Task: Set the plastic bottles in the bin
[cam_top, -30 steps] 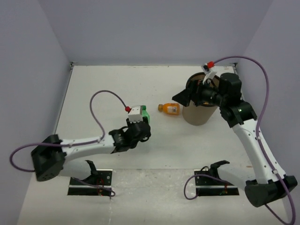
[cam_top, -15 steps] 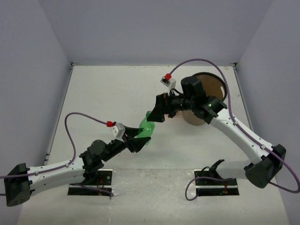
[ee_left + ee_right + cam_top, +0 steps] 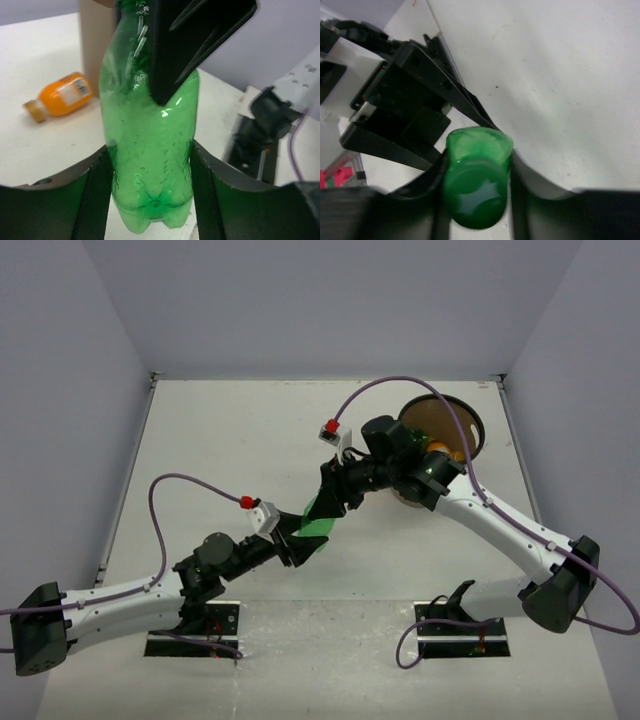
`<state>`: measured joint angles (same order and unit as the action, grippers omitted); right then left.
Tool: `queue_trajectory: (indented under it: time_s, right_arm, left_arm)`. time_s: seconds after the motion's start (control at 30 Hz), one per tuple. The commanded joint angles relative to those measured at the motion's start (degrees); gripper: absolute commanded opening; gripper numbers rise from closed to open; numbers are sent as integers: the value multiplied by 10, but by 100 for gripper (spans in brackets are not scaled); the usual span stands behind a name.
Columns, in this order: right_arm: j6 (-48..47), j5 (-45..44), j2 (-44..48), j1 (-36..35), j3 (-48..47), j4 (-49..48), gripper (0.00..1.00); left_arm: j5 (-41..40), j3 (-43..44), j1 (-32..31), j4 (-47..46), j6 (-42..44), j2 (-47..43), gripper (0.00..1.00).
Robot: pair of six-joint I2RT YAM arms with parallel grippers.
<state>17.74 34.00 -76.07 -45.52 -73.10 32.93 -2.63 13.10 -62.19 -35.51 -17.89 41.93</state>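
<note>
The left end effector is clamped on the lower body of a ribbed green bottle, one dark finger pressed against each side. It holds the bottle lifted off the counter, its footed base toward the left wrist camera and its neck pointing away. The right end effector is closed narrowly on the other end of the same bottle, its black fingers overlapping the upper body, where the plastic looks dented. The bottle is thus gripped at both ends, between the two arms, above the middle of the counter and well short of the bin. The left arm stretches low from its base at the near left, forearm angled up toward the centre. The right arm reaches from the near right, bends beside the bin and points its wrist down and left. The bottle is translucent bright green, glossy with highlights. The brown bin stands at the far right with orange bottles showing inside. One labelled orange bottle lies on its side on the counter near the bin's foot.
</note>
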Motion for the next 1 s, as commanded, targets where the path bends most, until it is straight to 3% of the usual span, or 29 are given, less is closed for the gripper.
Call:
queue_trajectory:
  time_s: [0.0,0.03,0.07,0.1,0.13,0.37,0.47,0.53,0.63,0.8,0.87,0.9,0.93,0.97]
  right_arm:
    - [-17,13,3,-12,0,14,17]
    - [-9,-7,7,-12,0,6,0]
    - [-7,-15,11,-12,-1,3,0]
    - [-5,-22,20,-12,-6,1,0]
    - [-1,-48,26,-11,-10,-1,0]
    - [18,-200,98,42,-80,36,0]
    - [25,-309,143,129,-114,58,0]
    - [19,-446,169,153,-131,65,0]
    - [5,-560,163,216,-150,82,0]
    - [-2,-552,103,316,-151,96,0]
    - [-1,-538,94,328,-148,95,0]
    - [-1,-529,74,333,-147,96,13]
    - [1,-520,63,339,-149,96,36]
    - [4,-502,52,348,-151,99,67]
  left_arm:
    - [-18,47,1,-17,22,3,0]
    - [-17,49,1,-11,22,5,4]
    - [-18,52,1,-8,22,8,19]
    - [-30,55,1,-3,16,8,86]
    - [-46,57,1,10,12,6,100]
    - [-116,68,1,116,-18,-58,100]
    - [-209,82,1,190,-45,-79,100]
    - [-257,110,1,261,-80,-76,100]
    - [-336,157,1,381,-140,-28,100]
    - [-430,303,1,594,-294,92,100]
    - [-430,343,1,637,-329,128,100]
    - [-427,380,2,670,-356,146,100]
    - [-423,399,2,681,-362,180,100]
    - [-405,415,2,685,-360,197,100]
